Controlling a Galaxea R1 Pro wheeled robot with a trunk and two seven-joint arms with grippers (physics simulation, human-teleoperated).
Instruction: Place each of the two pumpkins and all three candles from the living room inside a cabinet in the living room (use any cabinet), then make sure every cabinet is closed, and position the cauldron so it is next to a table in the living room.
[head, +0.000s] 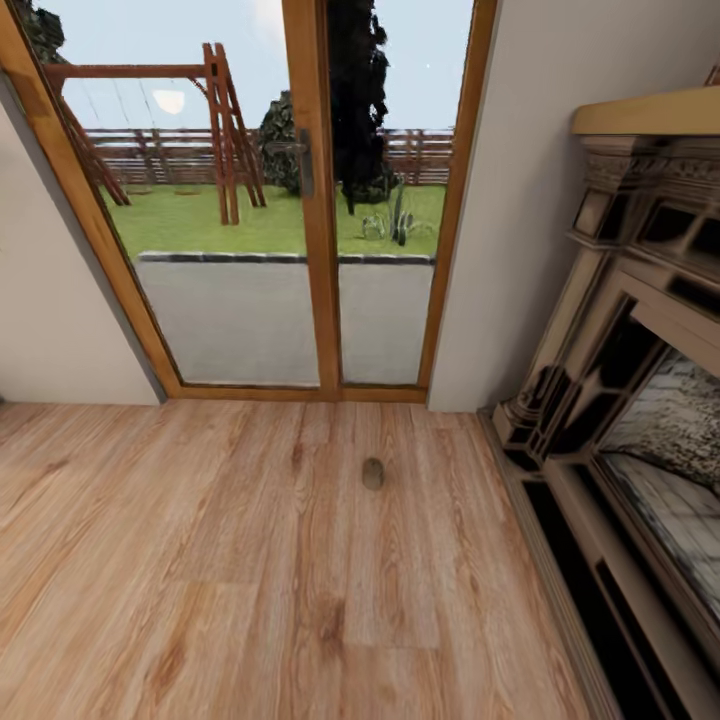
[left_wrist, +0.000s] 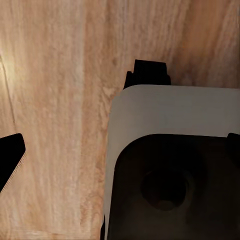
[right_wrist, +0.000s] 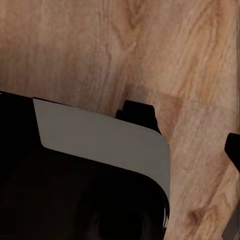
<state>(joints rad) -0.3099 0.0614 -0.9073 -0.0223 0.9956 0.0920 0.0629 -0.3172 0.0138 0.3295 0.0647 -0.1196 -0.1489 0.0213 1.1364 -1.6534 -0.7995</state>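
A small, stout beige-brown object (head: 372, 473) stands alone on the wood floor in the head view, a short way in front of the glass door; it looks like one of the candles, too small to be sure. The pumpkins, cabinet, cauldron and table are out of view. My left gripper (left_wrist: 122, 147) hangs over the floor and my own base, with one black fingertip (left_wrist: 11, 154) at the frame's edge and nothing between the fingers. In the right wrist view, one black fingertip (right_wrist: 234, 150) of my right gripper (right_wrist: 120, 150) is at the frame's edge, over bare floor; it holds nothing.
A wood-framed glass double door (head: 310, 200) fills the far wall, with a garden behind it. An ornate dark fireplace surround (head: 640, 380) runs along the right side, its hearth edge reaching the floor. My grey-and-black base (left_wrist: 170, 115) sits under both wrists.
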